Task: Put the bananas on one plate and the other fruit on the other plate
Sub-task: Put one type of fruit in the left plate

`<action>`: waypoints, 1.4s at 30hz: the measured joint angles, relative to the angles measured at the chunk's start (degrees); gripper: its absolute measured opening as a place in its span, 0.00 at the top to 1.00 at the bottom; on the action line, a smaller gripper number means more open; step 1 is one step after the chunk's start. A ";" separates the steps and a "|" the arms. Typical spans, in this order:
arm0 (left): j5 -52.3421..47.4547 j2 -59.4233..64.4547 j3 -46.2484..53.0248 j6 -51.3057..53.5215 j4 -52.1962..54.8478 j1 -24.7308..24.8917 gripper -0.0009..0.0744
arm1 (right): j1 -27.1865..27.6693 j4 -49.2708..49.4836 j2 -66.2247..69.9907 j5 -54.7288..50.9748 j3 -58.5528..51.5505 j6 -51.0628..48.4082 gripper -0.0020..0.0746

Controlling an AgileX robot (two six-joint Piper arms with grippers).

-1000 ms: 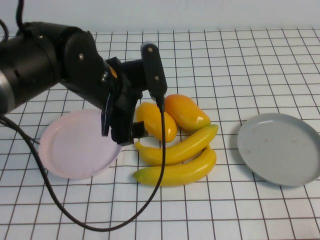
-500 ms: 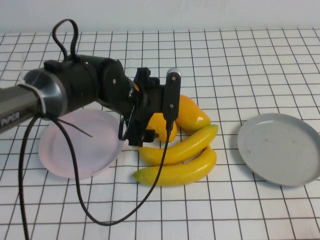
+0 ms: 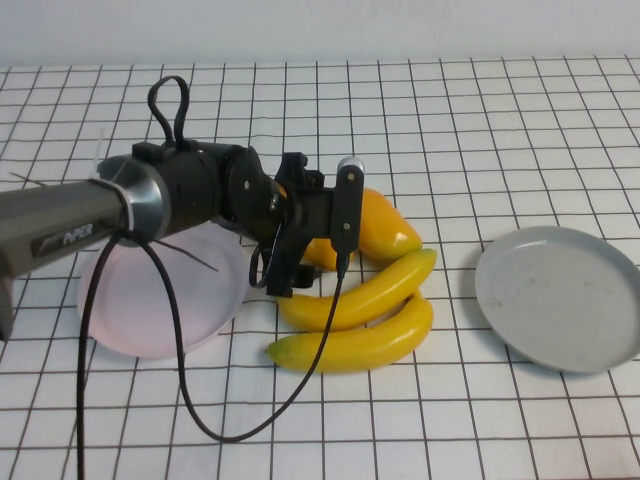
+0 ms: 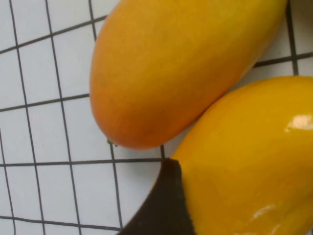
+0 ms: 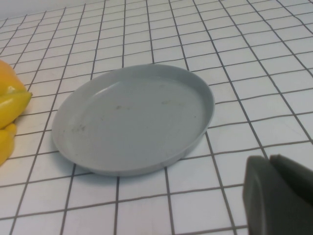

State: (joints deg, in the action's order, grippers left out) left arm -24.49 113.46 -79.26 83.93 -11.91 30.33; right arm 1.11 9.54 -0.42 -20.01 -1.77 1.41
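My left gripper [image 3: 286, 262] is low over the left of two oval orange-yellow fruits [image 3: 322, 254], open around it. In the left wrist view this fruit [image 4: 249, 161] fills the space beside one dark finger [image 4: 164, 208], which lies against its side. The redder fruit [image 3: 386, 228] touches it and also shows in the left wrist view [image 4: 181, 63]. Two bananas [image 3: 362, 294] [image 3: 356, 345] lie just in front of the fruits. The pink plate [image 3: 140, 310] is on the left, the grey plate [image 3: 560, 296] on the right. My right gripper [image 5: 270, 164] is shut and empty, beside the grey plate [image 5: 132, 117].
The left arm and its black cable [image 3: 180, 400] cross over the pink plate and loop onto the checked tabletop in front of it. Fruit ends [image 5: 10, 112] show at the edge of the right wrist view.
My left arm has dropped and stretched out lower over the pink plate. Its gripper has come down from above the left oval fruit to around it. That fruit has shifted slightly back; the other fruits and the plates have not moved.
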 joint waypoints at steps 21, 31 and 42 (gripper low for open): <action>11.99 -20.25 9.20 -28.48 2.53 0.88 0.78 | 0.00 0.00 0.00 0.00 0.00 0.00 0.99; 8.20 -14.08 8.09 -48.19 -0.14 0.52 0.29 | 0.00 0.00 0.00 0.00 0.00 0.00 0.99; -1.72 0.74 -8.24 -58.98 2.15 0.03 0.25 | 0.00 0.00 0.00 0.00 0.00 0.00 0.99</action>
State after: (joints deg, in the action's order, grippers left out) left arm -26.21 114.20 -87.50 24.95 -9.76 30.36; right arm 1.11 9.54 -0.42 -20.01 -1.77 1.41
